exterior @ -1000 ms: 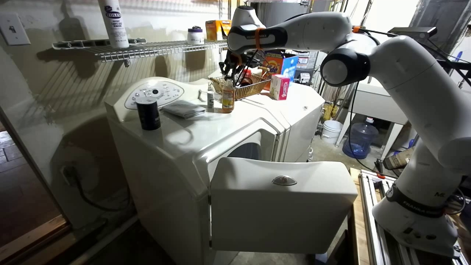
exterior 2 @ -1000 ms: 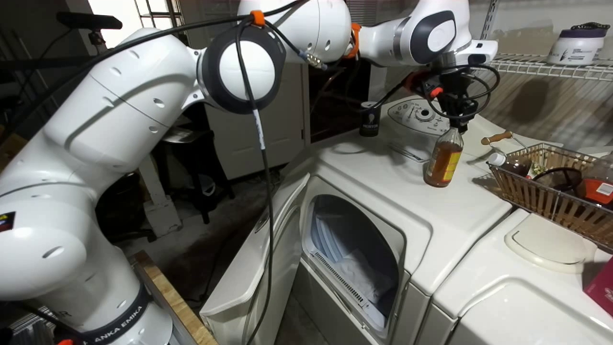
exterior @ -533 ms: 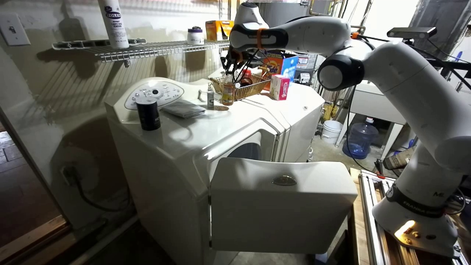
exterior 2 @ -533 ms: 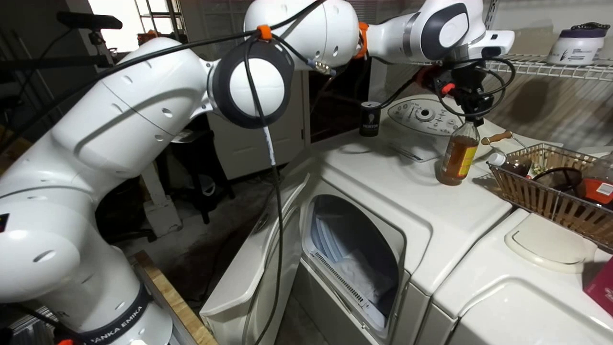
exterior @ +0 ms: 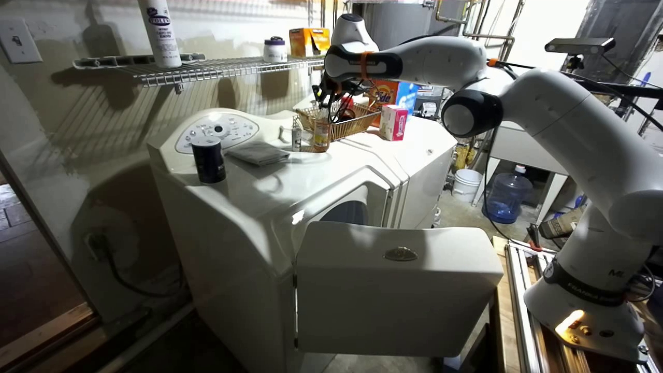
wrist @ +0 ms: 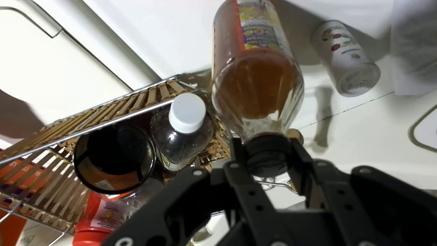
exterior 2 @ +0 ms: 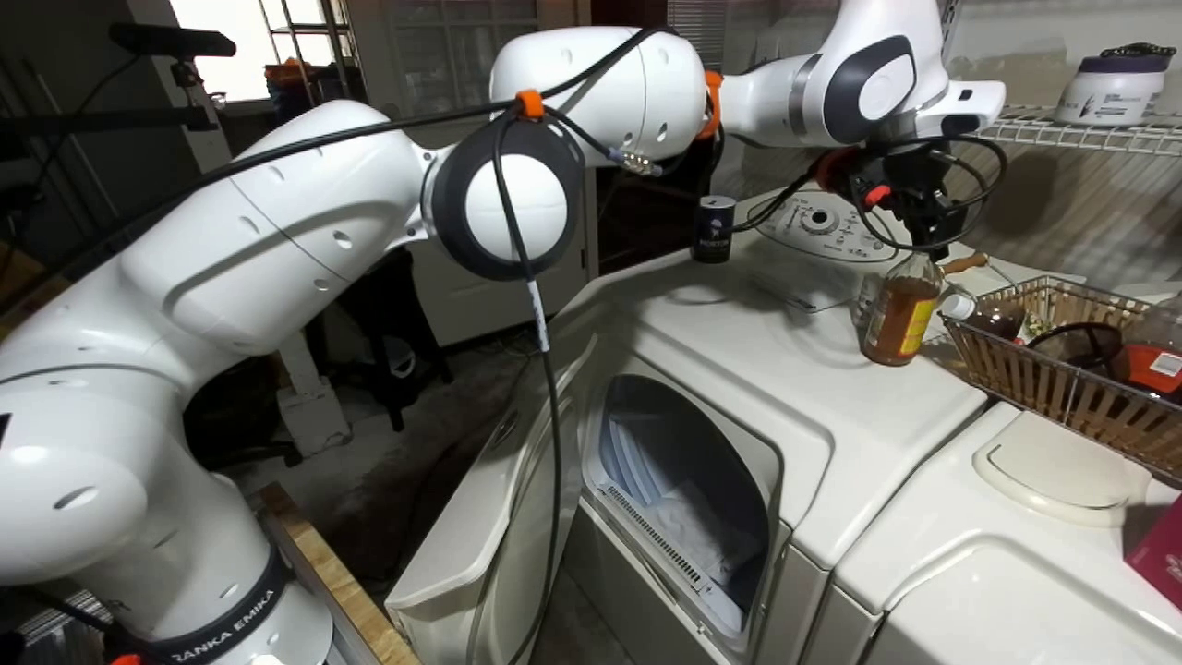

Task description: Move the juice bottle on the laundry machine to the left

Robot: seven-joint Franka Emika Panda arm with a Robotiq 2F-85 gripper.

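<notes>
The juice bottle (exterior: 321, 135) has clear glass, amber juice and a yellow label. It stands nearly upright over the top of the cream-white laundry machine (exterior: 243, 207), beside the basket; it also shows in an exterior view (exterior 2: 896, 323). I cannot tell whether its base touches the top. My gripper (exterior: 326, 101) is above the bottle, its fingers pointing down. In the wrist view my gripper (wrist: 268, 153) is shut around the dark cap, one finger on each side, with the bottle (wrist: 256, 82) extending away. The laundry machine's top (exterior 2: 720, 323) also shows in an exterior view.
A wicker basket (exterior 2: 1071, 392) with bottles and a dark glass stands close beside the juice bottle. A small shaker (wrist: 344, 58), a folded cloth (exterior: 258, 153) and a black canister (exterior: 209, 161) stand on the machine. A wire shelf (exterior: 228, 71) hangs behind. The machine door (exterior: 399, 295) is open.
My gripper and the juice bottle have moved together towards the basket. The bottle rose slightly off the top by half a second ago and has since come down a little.
</notes>
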